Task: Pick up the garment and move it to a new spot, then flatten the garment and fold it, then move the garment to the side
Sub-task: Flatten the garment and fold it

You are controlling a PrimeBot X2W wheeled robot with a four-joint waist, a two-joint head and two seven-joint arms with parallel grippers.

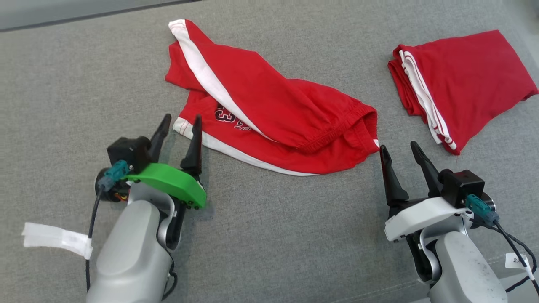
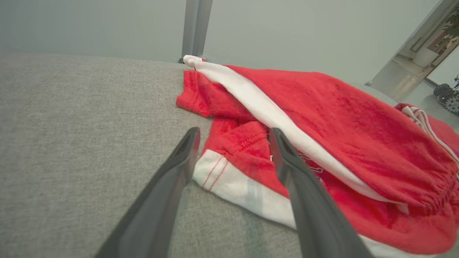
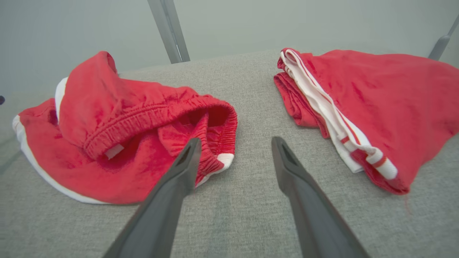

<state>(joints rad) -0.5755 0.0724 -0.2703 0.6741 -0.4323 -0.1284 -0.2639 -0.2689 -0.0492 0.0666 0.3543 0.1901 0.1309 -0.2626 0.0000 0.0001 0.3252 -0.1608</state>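
1. A grey woven surface (image 1: 294, 235), like a cushion top, spreads across the head view. Its far edge runs along the top left corner.
2. Behind it, the left wrist view shows a plain pale grey-green wall (image 2: 107, 25). A grey metal post (image 2: 195, 28) rises at the surface's far edge. At the far right of that view an opening (image 2: 423, 68) gives onto a brighter space.
3. The garment (image 1: 278, 113), a pair of red shorts with white side stripes and a white hem, lies rumpled in the middle of the surface. One leg is thrown over the other. The waistband end points toward the robot's right, and a dark print partly shows under the fold.
4. A second red garment (image 1: 467, 84) with white trim lies neatly folded at the right, apart from the shorts.
5. The left gripper (image 1: 182, 120) sits at the shorts' near left corner with its fingers spread apart. The white hem corner lies between and under them, and nothing is clamped.
6. The right gripper (image 1: 399, 147) has its fingers wide apart and empty over bare fabric. Its inner fingertip (image 3: 188, 157) is just beside the waistband end.
7. A white tape strip (image 1: 54, 239) hangs from the left arm's cable.
8. A small paper label (image 1: 516, 261) sits by the right arm's cable.
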